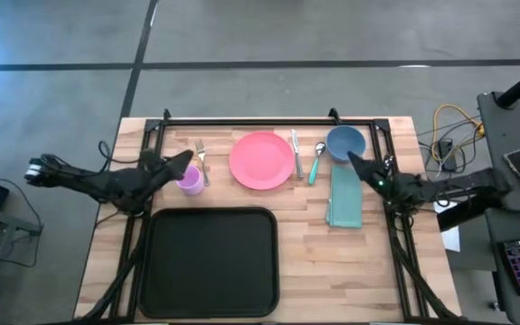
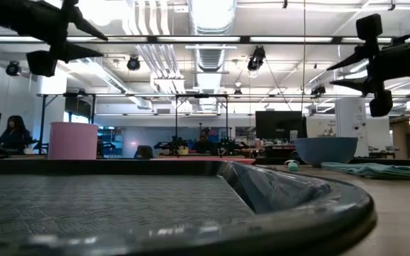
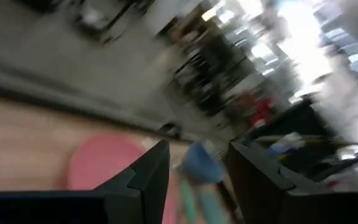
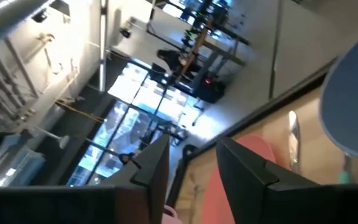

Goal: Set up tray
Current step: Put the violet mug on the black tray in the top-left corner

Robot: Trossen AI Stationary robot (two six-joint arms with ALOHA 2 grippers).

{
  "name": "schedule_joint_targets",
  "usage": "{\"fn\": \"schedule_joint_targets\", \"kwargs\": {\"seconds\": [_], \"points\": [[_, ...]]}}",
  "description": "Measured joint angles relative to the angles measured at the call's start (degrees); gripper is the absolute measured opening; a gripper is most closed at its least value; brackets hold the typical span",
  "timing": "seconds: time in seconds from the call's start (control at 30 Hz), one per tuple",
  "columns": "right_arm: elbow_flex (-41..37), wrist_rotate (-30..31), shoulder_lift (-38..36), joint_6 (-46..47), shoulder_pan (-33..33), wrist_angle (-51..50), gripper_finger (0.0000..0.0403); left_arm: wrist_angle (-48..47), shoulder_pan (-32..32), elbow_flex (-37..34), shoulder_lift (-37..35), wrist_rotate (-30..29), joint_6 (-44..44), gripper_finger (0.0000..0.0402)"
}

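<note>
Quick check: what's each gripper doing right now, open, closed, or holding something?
Left gripper: open, empty, above the pink cup.
Right gripper: open, empty, by the blue bowl.

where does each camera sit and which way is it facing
High: overhead, straight down on tray, pink plate; both arms show.
Low: table height, across the tray rim into the room; arms overhead.
Left wrist: past its own open fingers toward the plate.
Right wrist: past its open fingers, plate and room.
All share the plate.
</note>
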Motion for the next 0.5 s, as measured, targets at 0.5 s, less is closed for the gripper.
{"fn": "schedule_joint_targets", "kwargs": {"seconds": [0.5], "points": [[0.0, -6.1, 12.35, 11.42, -0.04, 0.04, 0.0246, -62.97, 9.71, 41.14, 28.44, 25.4, 14.49, 0.0143]]}}
